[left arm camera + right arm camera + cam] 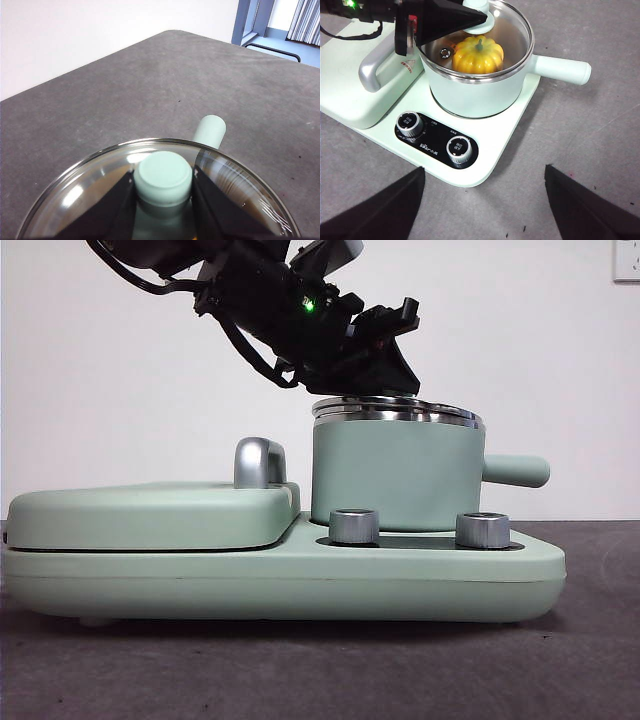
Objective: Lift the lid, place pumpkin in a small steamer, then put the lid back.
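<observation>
Sitting inside the mint-green steel-rimmed small steamer (480, 90), the glossy yellow-orange ribbed pumpkin (477, 55) is placed, the round clear glass lid (90, 190) is back on, and the left gripper (162, 187) has its fingers (107, 210) clamped on the mint knob (only letting go remains, I'd say), while the right gripper (482, 200) waits wide open and empty.

The left gripper (163, 192) has its two black jaws closed against either side of the lid's mint-green knob (164, 176). The glass lid (235, 185) fills the lower frame, steel rim curving across. The pot's handle (210, 131) juts beyond it over the grey table (150, 85).

A dark grey table (300, 670) carries one thing directly — a mint-green cooker base (300, 575).
</observation>
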You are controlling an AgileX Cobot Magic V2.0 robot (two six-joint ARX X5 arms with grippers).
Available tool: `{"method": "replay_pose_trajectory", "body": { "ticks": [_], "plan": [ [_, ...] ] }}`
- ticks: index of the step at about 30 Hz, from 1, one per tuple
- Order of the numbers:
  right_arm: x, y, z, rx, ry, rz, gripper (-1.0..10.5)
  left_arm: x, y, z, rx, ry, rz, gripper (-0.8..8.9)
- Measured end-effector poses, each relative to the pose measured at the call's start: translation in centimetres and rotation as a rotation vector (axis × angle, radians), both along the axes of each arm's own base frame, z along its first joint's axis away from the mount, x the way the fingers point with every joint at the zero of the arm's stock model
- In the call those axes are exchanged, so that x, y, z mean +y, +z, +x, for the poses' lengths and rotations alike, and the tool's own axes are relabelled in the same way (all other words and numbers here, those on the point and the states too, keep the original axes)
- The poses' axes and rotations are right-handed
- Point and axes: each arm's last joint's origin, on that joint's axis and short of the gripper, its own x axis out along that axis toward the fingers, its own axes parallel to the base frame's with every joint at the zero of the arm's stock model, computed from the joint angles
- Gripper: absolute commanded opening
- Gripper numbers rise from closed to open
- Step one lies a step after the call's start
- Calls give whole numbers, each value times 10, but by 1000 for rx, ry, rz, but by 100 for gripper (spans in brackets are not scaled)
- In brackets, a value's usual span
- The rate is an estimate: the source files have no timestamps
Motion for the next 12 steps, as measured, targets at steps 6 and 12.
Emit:
{"method": "replay_pose_trajectory", "body": {
  "ticks": [6,12],
  "plan": [
    [0,0,0,-1,-2,-1,368,3,4,-4,18,3,18,10],
    [0,0,0,-1,-2,-2,368,6,9,-7,10,6,26,10]
  ]
}}
